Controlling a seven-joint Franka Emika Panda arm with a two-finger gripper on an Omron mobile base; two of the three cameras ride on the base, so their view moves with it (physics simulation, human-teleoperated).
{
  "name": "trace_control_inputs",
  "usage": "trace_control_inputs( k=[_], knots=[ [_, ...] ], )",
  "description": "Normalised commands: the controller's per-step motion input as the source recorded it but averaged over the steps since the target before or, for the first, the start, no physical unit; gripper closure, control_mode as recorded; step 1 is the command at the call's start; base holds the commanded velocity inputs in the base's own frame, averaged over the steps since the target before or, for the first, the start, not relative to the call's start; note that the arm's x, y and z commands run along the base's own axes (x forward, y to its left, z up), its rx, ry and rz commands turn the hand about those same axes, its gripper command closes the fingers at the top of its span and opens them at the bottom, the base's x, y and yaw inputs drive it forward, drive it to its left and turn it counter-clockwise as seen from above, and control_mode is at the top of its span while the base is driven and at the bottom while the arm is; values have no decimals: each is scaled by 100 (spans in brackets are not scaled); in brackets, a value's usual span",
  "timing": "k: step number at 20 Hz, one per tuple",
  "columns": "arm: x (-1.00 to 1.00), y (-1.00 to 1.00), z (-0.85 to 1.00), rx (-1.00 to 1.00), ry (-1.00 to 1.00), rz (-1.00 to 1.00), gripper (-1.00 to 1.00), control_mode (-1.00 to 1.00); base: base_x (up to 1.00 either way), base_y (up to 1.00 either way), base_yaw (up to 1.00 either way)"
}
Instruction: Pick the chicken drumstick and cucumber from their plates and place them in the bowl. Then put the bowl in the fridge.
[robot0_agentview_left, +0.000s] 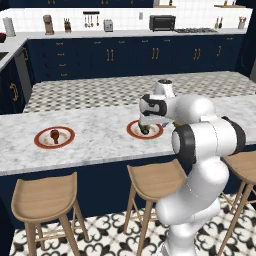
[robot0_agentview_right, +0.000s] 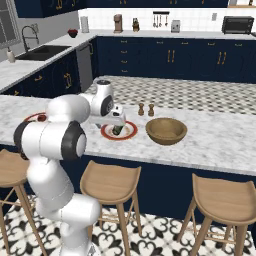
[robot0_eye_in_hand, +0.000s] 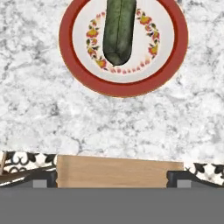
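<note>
My own forearm covers part of the cucumber plate (robot0_agentview_left: 150, 131) from the left base view, and the cucumber (robot0_eye_in_hand: 119, 29) is cut off at the top edge of the hand view, so I can't see its far end. My gripper (robot0_agentview_right: 118, 129) hangs right over that plate, and from the base views I cannot tell whether my fingertips touch the cucumber. In the hand view my fingertips (robot0_eye_in_hand: 186, 178) stand wide apart, released, holding nothing; the cucumber lies ahead of them on the plate, lengthwise along my line of sight. This plate sits near the front edge of the counter (robot0_agentview_left: 100, 135). The chicken drumstick (robot0_agentview_left: 54, 135) rests on the other plate (robot0_agentview_left: 42, 141), well apart toward the counter's left end. The wooden bowl (robot0_agentview_right: 166, 130) stands just beside the cucumber plate, with two small shakers (robot0_agentview_right: 145, 109) behind them
</note>
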Motion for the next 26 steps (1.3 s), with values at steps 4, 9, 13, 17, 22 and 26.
trace_control_inputs(
  k=[4,9,13,17,22,26],
  knots=[
    [58,0,-33,0,0,0,-100,-100,0,0,0],
    [55,0,-29,0,0,0,-100,-100,0,0,0],
    [52,0,-38,0,0,0,-100,-100,0,0,0],
    [49,0,-45,0,0,0,-100,-100,0,0,0],
    [43,0,-33,0,0,0,-100,-100,0,0,0],
    [36,0,-32,0,0,0,-100,-100,0,0,0]
  ],
)
